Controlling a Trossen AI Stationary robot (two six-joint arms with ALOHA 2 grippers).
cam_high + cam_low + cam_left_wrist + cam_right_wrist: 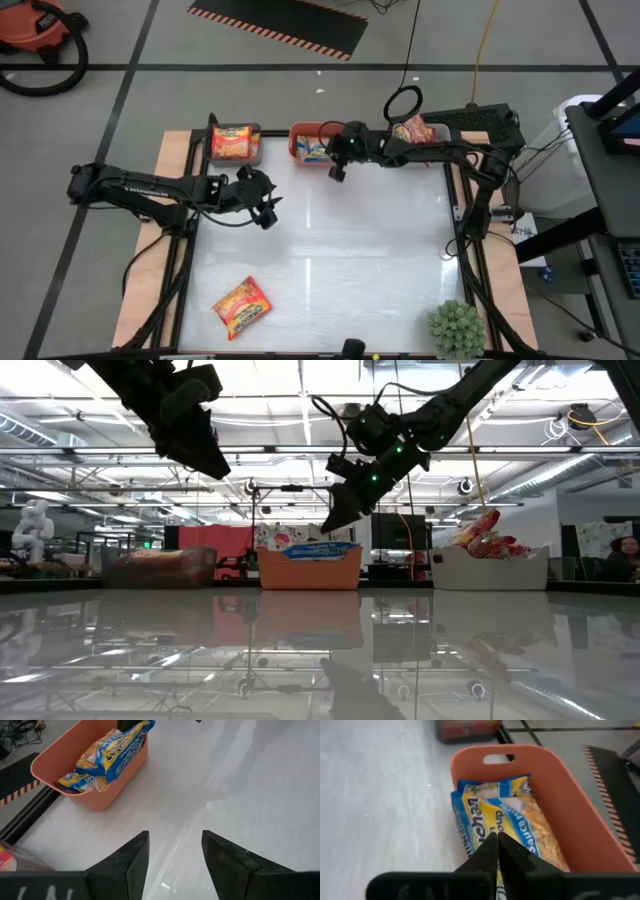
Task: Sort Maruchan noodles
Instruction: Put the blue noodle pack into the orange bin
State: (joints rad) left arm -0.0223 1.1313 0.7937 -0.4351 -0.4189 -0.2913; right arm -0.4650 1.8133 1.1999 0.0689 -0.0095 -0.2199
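Surface: glossy white tabletop on a plywood base, grey floor with black tape lines around it, so that's what you're working on.
Back row: you've got three bins along the far edge, a grey bin toward the left, an orange bin in the middle, a white bin toward the right.
Grey bin contents: orange-yellow packets sitting inside.
Orange bin contents: blue-and-yellow packets piled in it, one poking above the rim in the low view.
White bin contents: red-and-white packets heaped up past the rim.
Stray packet: one orange-yellow packet lies flat on the table near the front edge, left of centre, well apart from both arms and all the bins.
Right gripper: your right gripper hangs above the near rim of the orange bin, tips pointing down. Fingers are pressed together with nothing pinched between them; the blue-and-yellow packets lie in the bin right under it.
Left gripper: your left gripper is up off the table left of centre, in front of the grey bin. Fingers are spread with a clear gap, empty, bare tabletop showing between them.
Plant: green spiky plant at the front right corner of the table.
Background: orange shop vac on the floor at the far left, and a striped hazard mat beyond the table.
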